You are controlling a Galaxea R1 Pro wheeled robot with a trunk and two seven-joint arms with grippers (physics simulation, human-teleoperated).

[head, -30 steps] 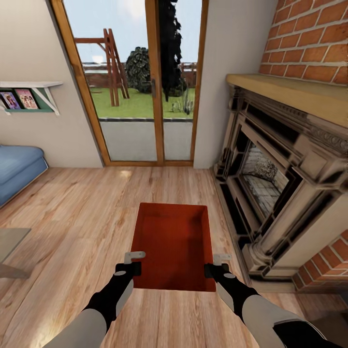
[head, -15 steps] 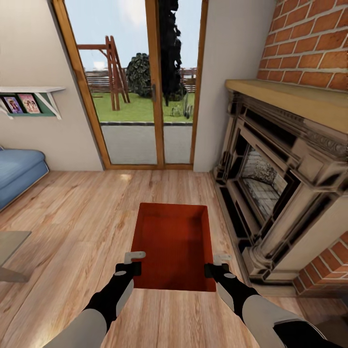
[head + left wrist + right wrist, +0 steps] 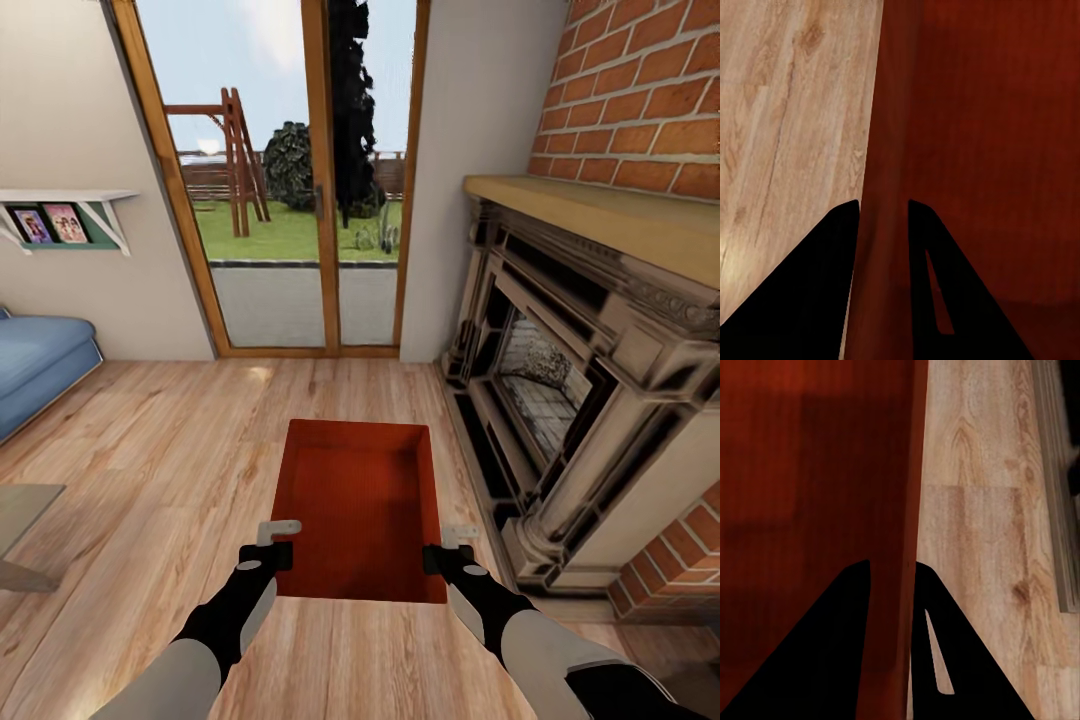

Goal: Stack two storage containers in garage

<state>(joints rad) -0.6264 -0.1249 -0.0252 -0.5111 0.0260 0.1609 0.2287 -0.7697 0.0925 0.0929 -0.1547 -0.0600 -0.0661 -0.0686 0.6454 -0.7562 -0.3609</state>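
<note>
The bin [image 3: 362,510] hangs at lower centre of the head view, over the plank floor [image 3: 150,450]. The left tool [image 3: 277,541] and right tool [image 3: 447,545] each pinch one thin side wall. Likely risks: a wall slipping free, or the bin clipping the fireplace [image 3: 590,400] at right.

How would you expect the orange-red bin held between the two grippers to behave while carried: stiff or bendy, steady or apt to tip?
The storage container probably flexes a little: its walls look thin. Held by the left gripper and right gripper on opposite side walls near one end, it may sag or tilt at the far end. Being empty, it is likely light.
</note>
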